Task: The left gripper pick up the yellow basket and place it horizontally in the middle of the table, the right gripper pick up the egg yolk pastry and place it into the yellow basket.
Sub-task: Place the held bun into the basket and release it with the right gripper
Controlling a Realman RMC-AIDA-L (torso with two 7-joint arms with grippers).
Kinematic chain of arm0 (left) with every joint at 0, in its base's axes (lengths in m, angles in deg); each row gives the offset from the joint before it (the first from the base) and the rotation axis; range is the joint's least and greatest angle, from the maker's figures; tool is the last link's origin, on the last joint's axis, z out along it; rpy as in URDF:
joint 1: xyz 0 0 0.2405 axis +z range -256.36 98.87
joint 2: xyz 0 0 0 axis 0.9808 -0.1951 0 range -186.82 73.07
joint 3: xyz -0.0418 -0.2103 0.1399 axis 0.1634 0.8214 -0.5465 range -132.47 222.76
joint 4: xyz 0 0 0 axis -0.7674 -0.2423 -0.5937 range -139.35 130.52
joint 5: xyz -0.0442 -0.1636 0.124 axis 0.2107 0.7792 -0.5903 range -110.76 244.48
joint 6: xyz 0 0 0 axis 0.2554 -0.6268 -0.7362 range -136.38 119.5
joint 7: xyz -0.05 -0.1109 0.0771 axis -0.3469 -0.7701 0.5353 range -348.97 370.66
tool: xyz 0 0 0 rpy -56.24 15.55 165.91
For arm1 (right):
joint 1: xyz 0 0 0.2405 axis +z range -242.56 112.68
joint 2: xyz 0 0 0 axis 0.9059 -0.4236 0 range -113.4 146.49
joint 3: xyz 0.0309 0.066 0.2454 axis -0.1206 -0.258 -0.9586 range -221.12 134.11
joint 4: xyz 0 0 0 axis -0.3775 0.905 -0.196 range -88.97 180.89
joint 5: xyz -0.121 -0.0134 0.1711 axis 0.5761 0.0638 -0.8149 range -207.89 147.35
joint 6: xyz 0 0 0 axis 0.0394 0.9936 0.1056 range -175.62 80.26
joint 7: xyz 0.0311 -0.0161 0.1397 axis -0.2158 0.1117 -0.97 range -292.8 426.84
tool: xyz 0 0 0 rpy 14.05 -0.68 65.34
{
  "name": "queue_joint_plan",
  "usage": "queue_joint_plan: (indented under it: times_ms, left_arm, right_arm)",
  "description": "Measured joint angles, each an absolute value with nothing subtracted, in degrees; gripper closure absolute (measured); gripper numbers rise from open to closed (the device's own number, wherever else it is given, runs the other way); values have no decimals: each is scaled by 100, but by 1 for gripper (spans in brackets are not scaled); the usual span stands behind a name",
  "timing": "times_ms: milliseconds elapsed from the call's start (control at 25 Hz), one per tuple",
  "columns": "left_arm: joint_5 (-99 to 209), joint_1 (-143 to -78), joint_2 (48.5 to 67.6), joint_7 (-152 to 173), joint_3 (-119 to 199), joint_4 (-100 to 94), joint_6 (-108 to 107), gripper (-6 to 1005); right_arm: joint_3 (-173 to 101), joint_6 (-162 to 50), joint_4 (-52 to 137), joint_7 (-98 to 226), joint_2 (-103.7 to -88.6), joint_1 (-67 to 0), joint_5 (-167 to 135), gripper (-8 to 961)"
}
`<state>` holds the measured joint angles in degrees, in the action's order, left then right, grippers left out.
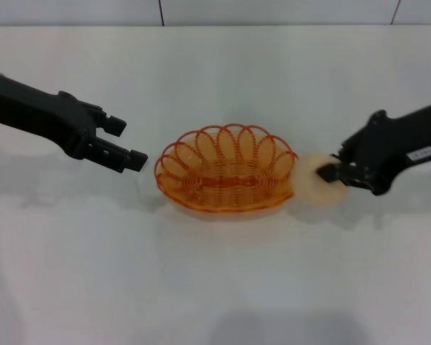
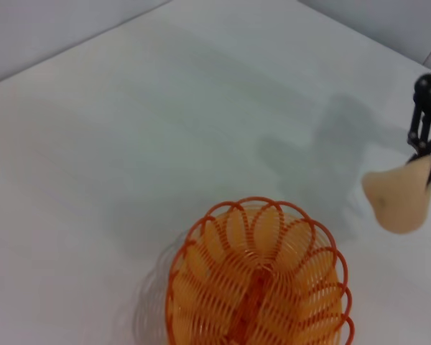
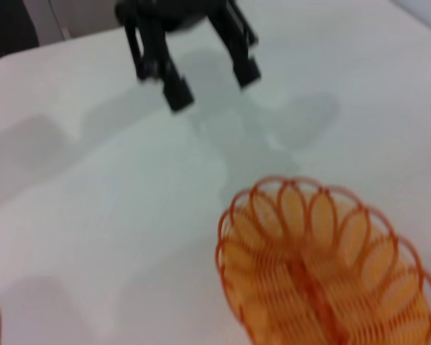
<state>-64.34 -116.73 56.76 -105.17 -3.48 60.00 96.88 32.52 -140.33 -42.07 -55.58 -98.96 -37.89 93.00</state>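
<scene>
**Pastry held beside the basket, ready to go in**

We see the yellow basket (image 1: 225, 169) lying mid-table (image 1: 215, 287), empty. Our right gripper (image 1: 329, 172), toward the right edge, pinches the egg yolk pastry (image 1: 317, 181) just beside the rim; we judge it must next clear the rim and let go. Our left gripper (image 1: 123, 144) hangs spread, holding nothing. Only the left wrist view shows the pastry lifted clear of the tabletop.

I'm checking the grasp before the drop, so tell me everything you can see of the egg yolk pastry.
The egg yolk pastry is a small, round, pale beige bun with a smooth, matte, soft-looking surface. The right pincer is shut on it, fingers pressing in from its right side. In the left wrist view it hangs off the table, pinched to a slight point at the grip. It sits just beside the right end of the yellow basket, not yet inside it.
</scene>
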Motion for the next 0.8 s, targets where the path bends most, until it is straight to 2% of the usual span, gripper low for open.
queue_joint_plan:
  times_ms: [360, 800]
  left_arm:
    - [-6427, -11615, 5711, -10421, -355, 6001, 9711, 111]
    - [-6425, -11610, 5740, -10366, -355, 6001, 9708, 111]
  right_arm:
    - [3662, -13161, -3611, -5529, -9915, -3247, 9072, 897]
    - [4352, -12030, -2927, -5491, -9930, -2913, 8940, 913]
